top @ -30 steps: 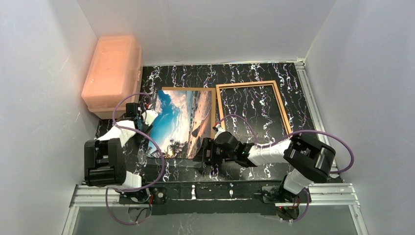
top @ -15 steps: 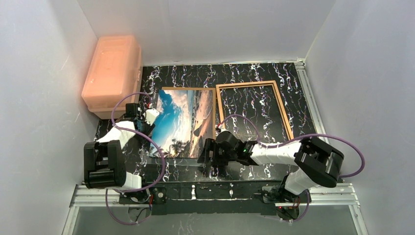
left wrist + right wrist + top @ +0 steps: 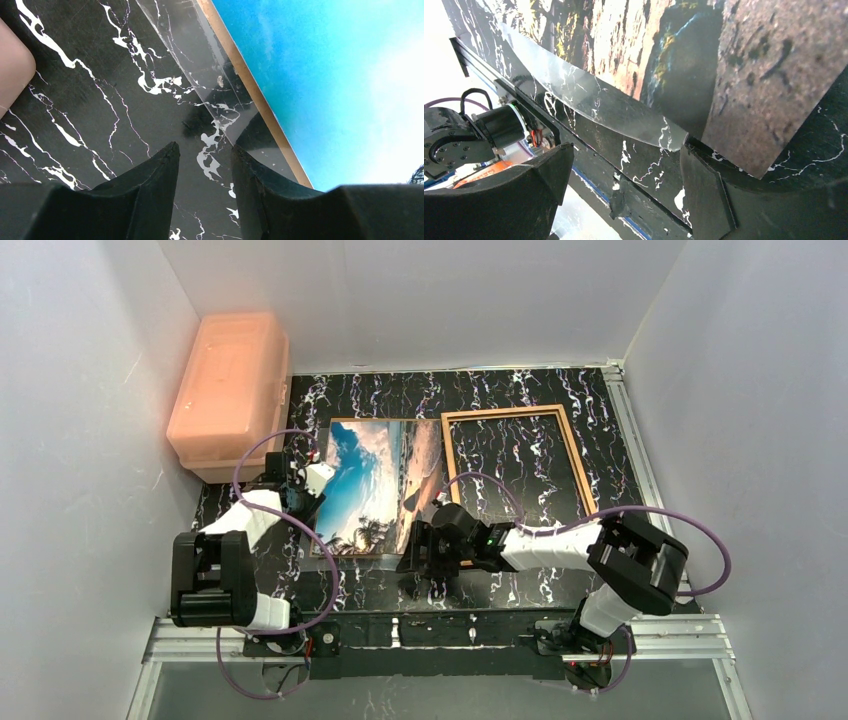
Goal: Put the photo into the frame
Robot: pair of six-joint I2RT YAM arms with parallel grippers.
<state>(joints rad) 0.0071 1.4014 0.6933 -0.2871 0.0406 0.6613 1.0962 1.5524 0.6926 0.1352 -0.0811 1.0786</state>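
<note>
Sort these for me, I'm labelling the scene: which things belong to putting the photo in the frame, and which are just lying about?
Job in hand: photo; frame; clear sheet and brown board under the photo, probably frame parts.
Lying about: pink box at the far left.

White-walled booth, black marble top

The table (image 3: pixel 520 390) is done in black with white marble veining and is boxed in by plain white walls (image 3: pixel 430 300) on three sides. A salmon-pink plastic bin (image 3: pixel 230 380) is tucked into the far left corner, aluminium rails (image 3: pixel 660 635) are run along the near and right edges, and it's all lit pretty evenly.
</note>
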